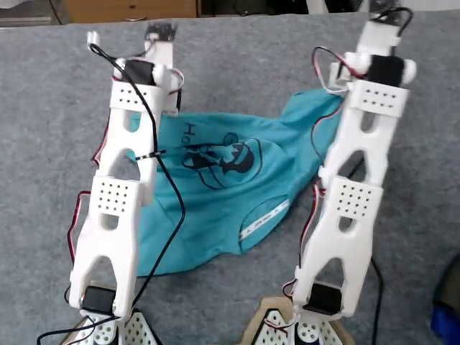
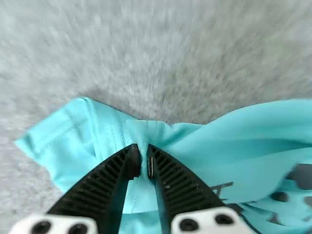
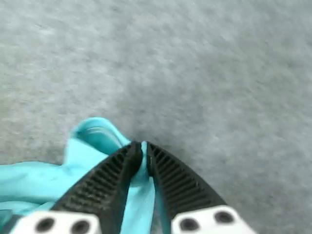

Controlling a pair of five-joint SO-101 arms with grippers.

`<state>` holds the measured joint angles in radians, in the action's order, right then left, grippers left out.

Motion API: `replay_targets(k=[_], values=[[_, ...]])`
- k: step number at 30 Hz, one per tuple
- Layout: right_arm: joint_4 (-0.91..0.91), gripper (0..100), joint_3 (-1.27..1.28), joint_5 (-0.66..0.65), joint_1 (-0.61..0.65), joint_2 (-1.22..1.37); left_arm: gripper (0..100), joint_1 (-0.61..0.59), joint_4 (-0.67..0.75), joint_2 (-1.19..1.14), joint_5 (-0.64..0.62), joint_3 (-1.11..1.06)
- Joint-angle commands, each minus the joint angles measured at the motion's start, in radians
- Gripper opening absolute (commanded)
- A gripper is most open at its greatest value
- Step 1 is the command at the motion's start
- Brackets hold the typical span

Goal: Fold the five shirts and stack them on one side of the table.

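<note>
A teal shirt (image 1: 223, 194) with a dark printed figure on its front lies spread between my two arms on the grey table. At the shirt's far left part, my left gripper (image 2: 144, 158) is shut on a pinch of its cloth (image 2: 146, 131), and a teal sleeve (image 2: 63, 136) spreads beside it. My right gripper (image 3: 144, 155) is shut on the shirt's far right edge, with a small fold of teal cloth (image 3: 95, 134) beside its fingertips. In the high view both grippers are hidden under the white arms.
Grey carpet-like table cover (image 1: 57, 108) runs all around the shirt. A wooden piece of furniture (image 1: 129, 8) stands beyond the far edge. Something dark and blue (image 1: 447, 302) sits at the near right edge. Black cables hang along the left arm (image 1: 122, 187).
</note>
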<state>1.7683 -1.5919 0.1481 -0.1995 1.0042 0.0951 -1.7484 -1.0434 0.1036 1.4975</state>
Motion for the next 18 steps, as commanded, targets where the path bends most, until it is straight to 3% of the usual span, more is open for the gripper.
replay_targets(k=[1,7,18], values=[[0.018,0.5,-0.007,-0.009,-0.030,-0.154,2,0.012,-0.014,0.209,0.002,-0.112],[0.018,0.5,0.074,-0.011,-0.028,-0.194,2,0.025,-0.014,0.487,0.015,-0.440],[0.018,0.5,0.151,-0.138,-0.025,-0.197,2,0.023,-0.012,0.832,0.114,-1.178]])
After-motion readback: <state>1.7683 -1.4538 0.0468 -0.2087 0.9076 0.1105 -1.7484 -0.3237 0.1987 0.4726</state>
